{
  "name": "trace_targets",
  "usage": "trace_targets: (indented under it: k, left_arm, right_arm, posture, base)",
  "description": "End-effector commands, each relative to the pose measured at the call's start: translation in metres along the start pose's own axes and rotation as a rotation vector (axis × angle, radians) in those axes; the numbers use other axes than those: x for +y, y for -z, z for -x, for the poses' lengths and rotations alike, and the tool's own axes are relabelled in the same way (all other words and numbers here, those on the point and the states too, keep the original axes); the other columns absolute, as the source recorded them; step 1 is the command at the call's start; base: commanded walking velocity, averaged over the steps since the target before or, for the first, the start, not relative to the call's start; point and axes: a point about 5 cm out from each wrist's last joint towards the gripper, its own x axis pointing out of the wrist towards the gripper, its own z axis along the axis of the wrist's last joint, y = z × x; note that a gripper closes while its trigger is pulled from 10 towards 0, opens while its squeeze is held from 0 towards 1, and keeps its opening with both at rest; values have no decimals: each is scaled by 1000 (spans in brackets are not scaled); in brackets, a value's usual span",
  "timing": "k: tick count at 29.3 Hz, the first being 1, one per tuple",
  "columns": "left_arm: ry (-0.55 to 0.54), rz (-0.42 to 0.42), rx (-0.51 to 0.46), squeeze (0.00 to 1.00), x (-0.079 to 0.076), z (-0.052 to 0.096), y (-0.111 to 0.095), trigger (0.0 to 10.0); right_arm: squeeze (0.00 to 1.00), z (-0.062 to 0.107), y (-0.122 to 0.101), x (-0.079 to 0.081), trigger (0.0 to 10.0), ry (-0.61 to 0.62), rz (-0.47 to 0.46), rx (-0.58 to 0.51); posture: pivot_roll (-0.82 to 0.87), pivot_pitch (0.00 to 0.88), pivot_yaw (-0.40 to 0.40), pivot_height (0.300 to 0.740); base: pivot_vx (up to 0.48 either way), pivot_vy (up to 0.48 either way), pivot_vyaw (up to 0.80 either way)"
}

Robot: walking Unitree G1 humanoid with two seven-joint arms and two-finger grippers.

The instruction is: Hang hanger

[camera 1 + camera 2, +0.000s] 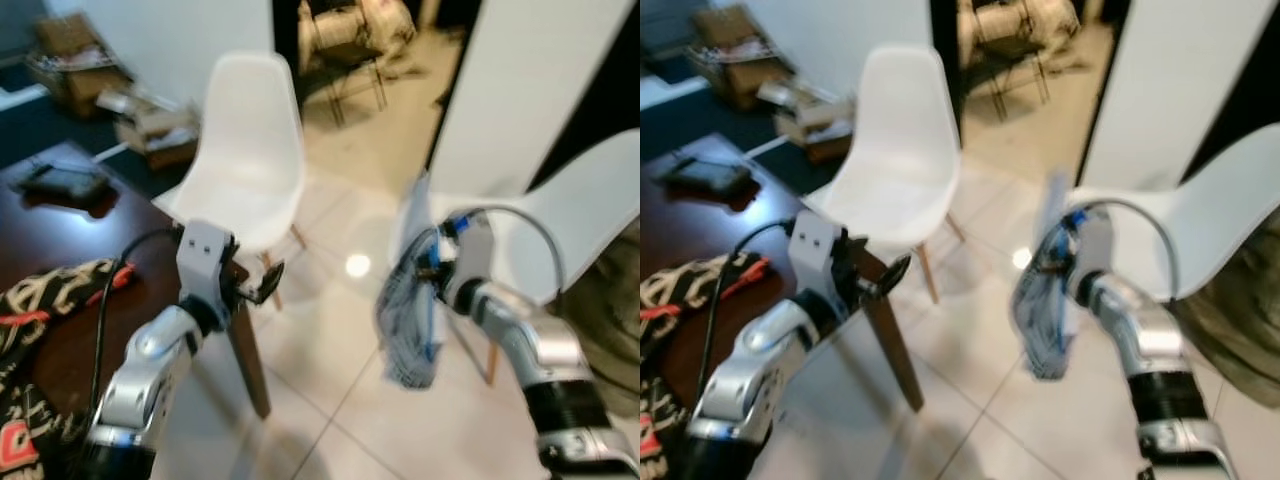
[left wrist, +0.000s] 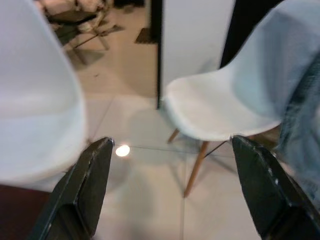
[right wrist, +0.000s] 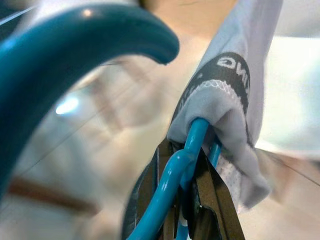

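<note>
My right gripper [image 3: 184, 200] is shut on the neck of a teal plastic hanger [image 3: 172, 175], whose hook [image 3: 75, 45] curves close to the wrist camera. A pale grey-blue garment [image 1: 408, 320] hangs from the hanger in mid-air over the tiled floor, in front of the right white chair [image 1: 570, 220]. My left gripper [image 1: 262, 285] is raised near the corner of the dark table [image 1: 60, 330], and its black fingers [image 2: 85, 185] stand wide apart with nothing between them.
A second white chair [image 1: 245, 150] stands ahead on the left. Patterned clothing [image 1: 45, 295] and a dark device [image 1: 65, 182] lie on the table. Boxes [image 1: 150, 125] clutter the far left floor. A white panel [image 1: 520, 90] and a doorway with a metal chair [image 1: 350, 50] lie beyond.
</note>
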Motion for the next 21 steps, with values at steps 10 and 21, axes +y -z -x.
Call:
trace_targets:
  k: [10,21]
  left_arm:
    - [-78,-58,170,0,16,-10,48,10000]
    - [-166,-81,334,0,29,-4,93,10000]
  right_arm:
    - [0,26,53,-63,0,297,-8,117]
    - [0,26,114,-57,0,346,-63,236]
  posture:
    - [-51,99,38,740]
    - [-44,90,44,740]
  base:
    - [0,0,-784]
    - [0,0,-782]
